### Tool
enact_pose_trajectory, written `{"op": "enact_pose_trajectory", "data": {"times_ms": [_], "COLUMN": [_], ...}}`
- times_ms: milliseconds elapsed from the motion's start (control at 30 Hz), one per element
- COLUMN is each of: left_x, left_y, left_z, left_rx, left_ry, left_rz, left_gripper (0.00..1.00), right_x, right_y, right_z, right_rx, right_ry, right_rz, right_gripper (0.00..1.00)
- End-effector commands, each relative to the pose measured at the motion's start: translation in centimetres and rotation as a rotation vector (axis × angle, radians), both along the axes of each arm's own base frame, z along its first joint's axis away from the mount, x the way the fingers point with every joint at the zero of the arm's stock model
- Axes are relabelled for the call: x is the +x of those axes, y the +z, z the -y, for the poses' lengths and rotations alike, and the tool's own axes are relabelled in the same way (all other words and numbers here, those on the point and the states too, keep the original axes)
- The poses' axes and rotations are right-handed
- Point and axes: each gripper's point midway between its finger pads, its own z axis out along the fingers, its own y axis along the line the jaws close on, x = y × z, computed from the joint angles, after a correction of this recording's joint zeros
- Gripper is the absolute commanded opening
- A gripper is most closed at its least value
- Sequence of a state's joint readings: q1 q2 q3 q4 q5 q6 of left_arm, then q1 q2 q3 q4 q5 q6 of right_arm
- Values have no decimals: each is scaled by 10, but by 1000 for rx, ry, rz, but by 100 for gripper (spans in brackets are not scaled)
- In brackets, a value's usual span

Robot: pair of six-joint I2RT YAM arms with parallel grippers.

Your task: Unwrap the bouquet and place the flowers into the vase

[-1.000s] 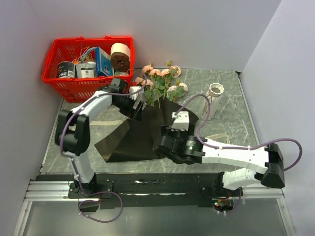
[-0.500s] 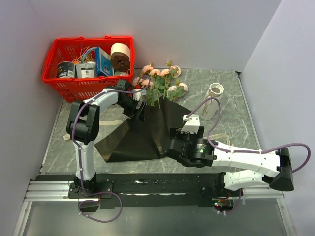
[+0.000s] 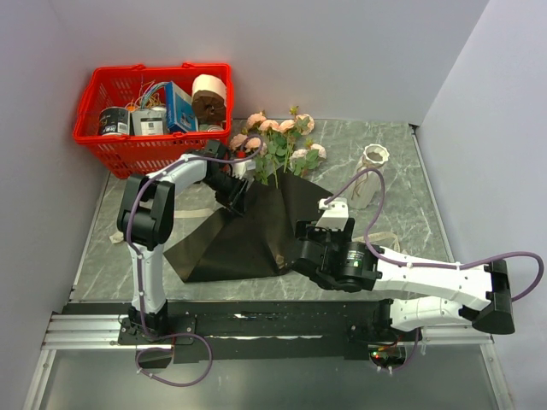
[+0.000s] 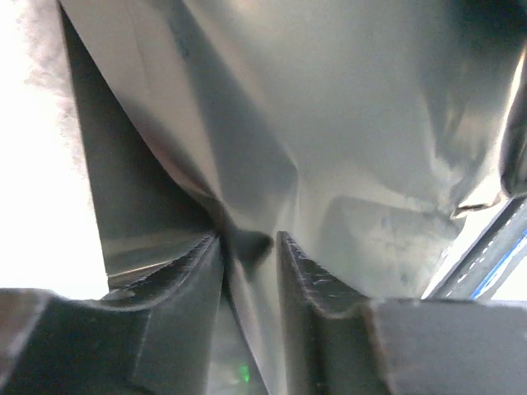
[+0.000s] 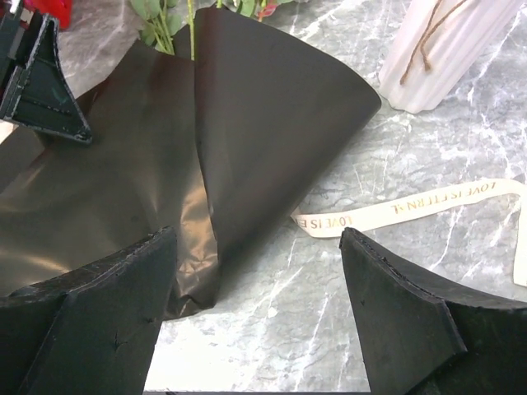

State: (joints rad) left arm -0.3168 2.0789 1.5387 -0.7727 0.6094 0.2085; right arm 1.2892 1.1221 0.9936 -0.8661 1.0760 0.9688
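Bouquet (image 3: 278, 145): pale pink and peach roses with green leaves, heads lying at the far middle of the table (image 3: 410, 213), stems running back under the far end of the paper sheet (image 3: 244, 235). Paper sheet: dark brown-black, glossy, lying on the table between the two arms; its left part is spread nearly flat, its right part curls up into a cone shape whose edge comes near the vase without touching it. Ribbon (image 5: 412, 207): cream with printed lettering, off the bouquet, lying loose on the table just beside the sheet and on the near side of the vase. Vase (image 3: 373, 173): slim, white, ribbed, thin brown line on it, upright to the right of the roses and apart from them. Left pincer (image 4: 249, 247): at the sheet's far left corner beside the leaves, fingers drawn in to a narrow gap and still closing on a raised fold of the sheet, not yet pinching it. Right pincer (image 5: 257, 240): fingers spread wide, holding nothing, high over the near right edge of the sheet. Table: grey marbled top. Basket (image 3: 158, 67): red plastic, at the far left corner, holding a toilet-paper roll (image 3: 209, 88), a blue box (image 3: 179, 107) and tins.
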Motion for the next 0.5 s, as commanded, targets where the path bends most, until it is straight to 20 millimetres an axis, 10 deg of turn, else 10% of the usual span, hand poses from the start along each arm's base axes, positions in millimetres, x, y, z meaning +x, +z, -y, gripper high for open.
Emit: {"op": "enact_pose_trajectory", "data": {"times_ms": [0,467], "left_x": [-2,-5], "left_y": [25,81], "left_z": [9,14], "left_rx": [-52,-89], "left_ry": [-48,-61], "left_rz": [31,142], "left_gripper": [32,1], "right_x": [5,10], "right_y": [19,42], "right_z": [2,-2], "right_rx": [52,71], "right_ry": [-27,-6], "right_rz": [51,97], "right_gripper": [86,85]}}
